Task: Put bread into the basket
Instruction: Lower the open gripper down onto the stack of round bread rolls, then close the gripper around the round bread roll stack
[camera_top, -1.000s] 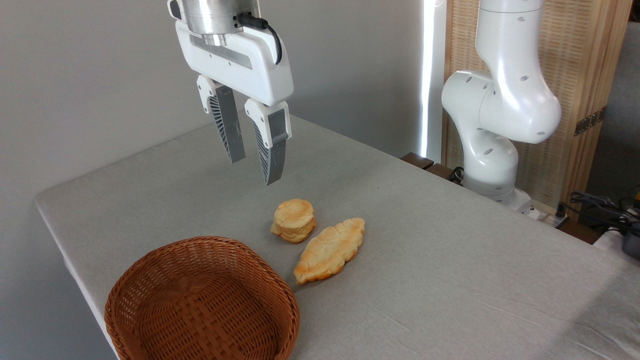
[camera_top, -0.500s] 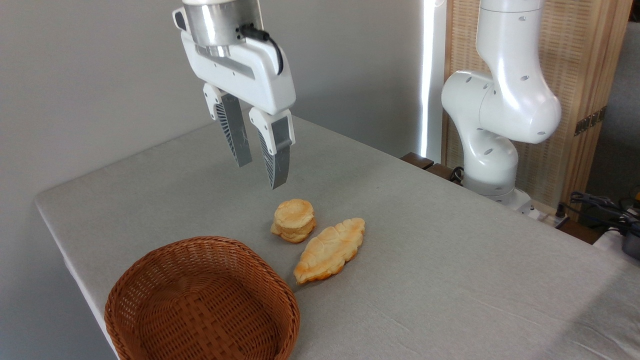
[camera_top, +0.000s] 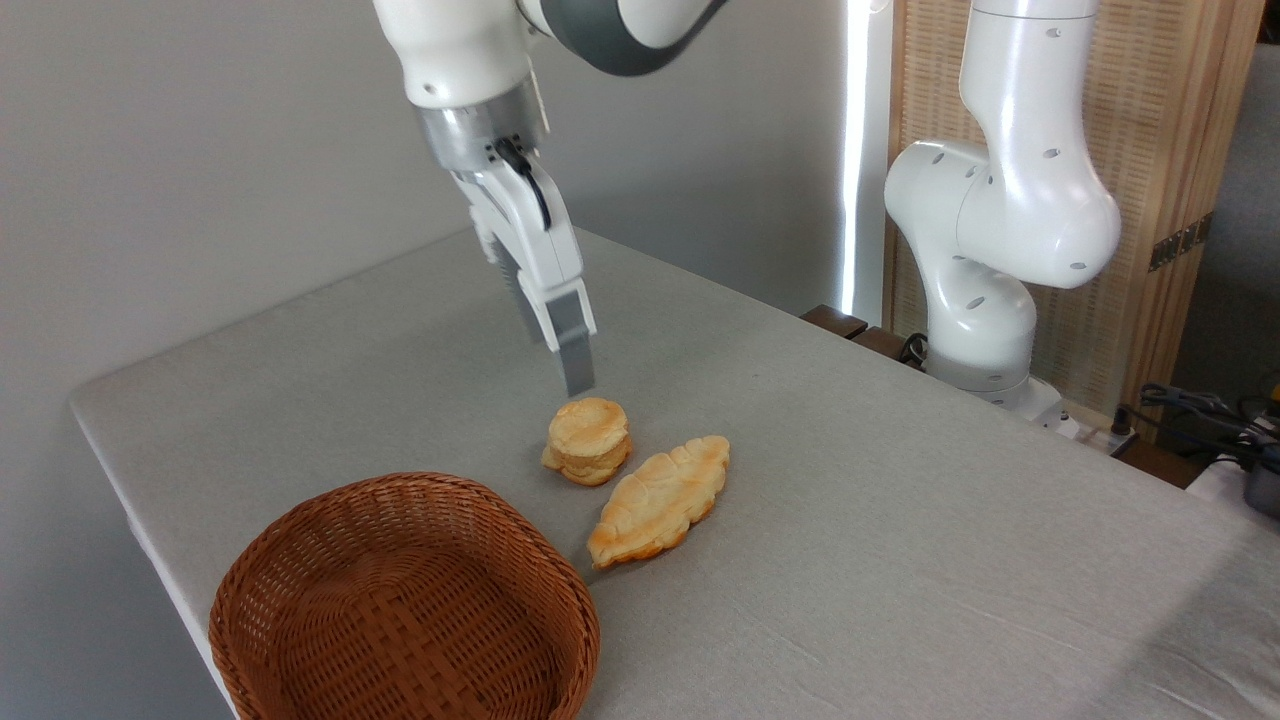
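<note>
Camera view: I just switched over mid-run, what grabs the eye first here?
The gripper hangs just above the round bread at mid-table, turned edge-on, with its jaws open. A leaf-shaped pastry lies right of the bread. The wicker basket sits empty at the table's front-left edge.

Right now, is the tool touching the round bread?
Cannot tell. In the camera view the tool has its tip right at the top edge of the bread, with no plain gap or contact visible.
</note>
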